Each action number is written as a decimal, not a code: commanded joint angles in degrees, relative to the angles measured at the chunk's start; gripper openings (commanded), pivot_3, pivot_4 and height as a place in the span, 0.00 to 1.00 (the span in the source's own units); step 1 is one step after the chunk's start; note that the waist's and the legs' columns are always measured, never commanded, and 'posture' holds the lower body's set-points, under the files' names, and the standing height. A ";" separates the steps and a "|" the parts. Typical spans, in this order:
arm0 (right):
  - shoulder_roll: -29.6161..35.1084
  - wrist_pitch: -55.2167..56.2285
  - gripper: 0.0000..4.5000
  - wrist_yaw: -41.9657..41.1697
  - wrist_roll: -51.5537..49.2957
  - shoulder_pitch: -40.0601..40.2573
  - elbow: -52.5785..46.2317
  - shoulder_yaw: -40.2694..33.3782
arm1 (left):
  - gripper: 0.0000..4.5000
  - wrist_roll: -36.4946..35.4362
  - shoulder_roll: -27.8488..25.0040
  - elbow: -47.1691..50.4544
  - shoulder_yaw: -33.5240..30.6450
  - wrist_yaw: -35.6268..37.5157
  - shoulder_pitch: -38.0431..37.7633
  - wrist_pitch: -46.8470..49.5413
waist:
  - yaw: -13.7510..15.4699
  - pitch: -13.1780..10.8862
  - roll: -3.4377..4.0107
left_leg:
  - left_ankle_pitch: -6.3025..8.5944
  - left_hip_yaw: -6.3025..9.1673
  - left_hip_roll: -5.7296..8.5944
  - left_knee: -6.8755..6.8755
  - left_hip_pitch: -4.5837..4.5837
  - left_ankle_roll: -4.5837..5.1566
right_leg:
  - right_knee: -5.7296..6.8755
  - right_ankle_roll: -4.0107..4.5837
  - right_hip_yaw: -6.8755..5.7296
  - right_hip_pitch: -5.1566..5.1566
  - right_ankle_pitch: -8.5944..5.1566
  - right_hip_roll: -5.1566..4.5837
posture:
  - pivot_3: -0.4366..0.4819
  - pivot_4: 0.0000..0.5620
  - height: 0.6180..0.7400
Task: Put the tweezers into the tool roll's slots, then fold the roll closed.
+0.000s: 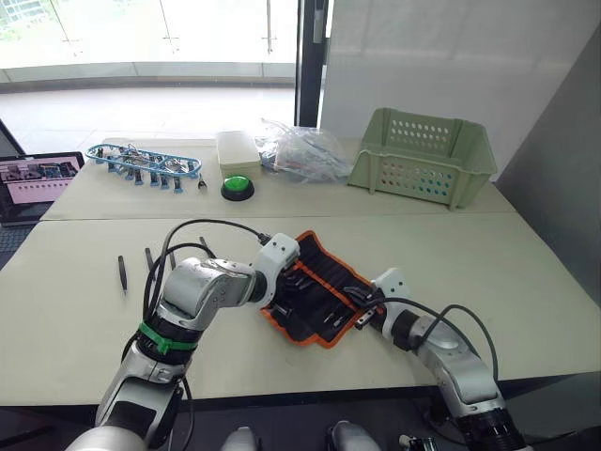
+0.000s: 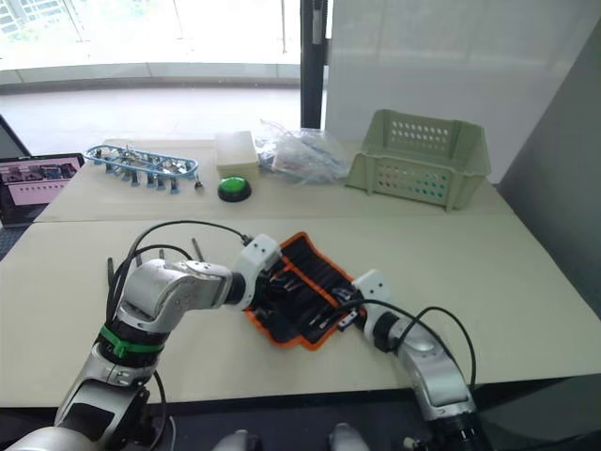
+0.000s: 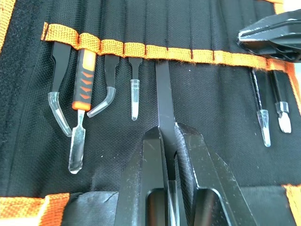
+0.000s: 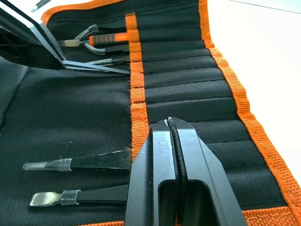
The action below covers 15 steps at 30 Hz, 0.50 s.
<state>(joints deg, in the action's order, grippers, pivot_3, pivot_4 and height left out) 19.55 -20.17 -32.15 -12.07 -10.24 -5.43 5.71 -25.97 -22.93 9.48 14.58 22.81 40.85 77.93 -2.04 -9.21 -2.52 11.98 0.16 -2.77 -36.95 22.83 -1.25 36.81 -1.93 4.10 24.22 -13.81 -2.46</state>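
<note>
Black fabric edged in orange, the tool roll (image 1: 315, 287) lies unfolded near the front of the pale table (image 1: 526, 272), between our two arms. In the left wrist view we see its inner face: a row of narrow slots (image 3: 197, 28) running under an orange strip (image 3: 155, 51), with several tools already tucked in, their clear-capped tips pointing out below the strip. Among them are two bent-tip pieces, one straight fine piece and an orange-handled tool (image 3: 82, 89).

Our left gripper (image 3: 170, 141) is clamped on one of the tweezers (image 3: 163, 94), a thin black blade whose far end reaches the orange strip at a slot mouth; whether it has entered the pocket we cannot tell. Our right gripper (image 4: 171, 129) has its fingers pressed together, resting on the roll at the orange strip; it may be pinching the cloth there, though the view is too close to be sure. Beside it two more capped tools (image 4: 80, 181) lie in their slots.

On the table to the left of the roll, loose tweezers (image 1: 122, 272) lie apart from it, thin and dark against the pale top. Farther back stand a pale green basket (image 1: 423, 155), a crumpled clear plastic bag (image 1: 300, 150), a green button (image 1: 238, 186), a cream box (image 1: 238, 150) and a blue rack (image 1: 141, 162).
</note>
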 commanded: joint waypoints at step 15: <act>-0.36 -1.72 0.00 0.18 0.41 1.07 -0.88 1.10 | 0.00 2.55 -3.62 -0.56 2.10 3.48 3.39 -1.74 | -0.32 0.00 0.00 | 0.00 0.01 0.00 0.01 0.01 0.00 | 0.00 0.00 0.00 0.02 0.00 0.01 | 0.48 0.27 0.87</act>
<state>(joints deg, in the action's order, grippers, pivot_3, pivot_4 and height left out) 19.33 -21.11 -31.92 -12.06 -10.12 -6.30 5.96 -24.31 -26.03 8.75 16.75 25.95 42.69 76.24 -2.36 -9.21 -2.52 11.98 0.17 -2.77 -36.95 22.84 -1.25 36.81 -1.94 4.10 24.24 -13.81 -2.45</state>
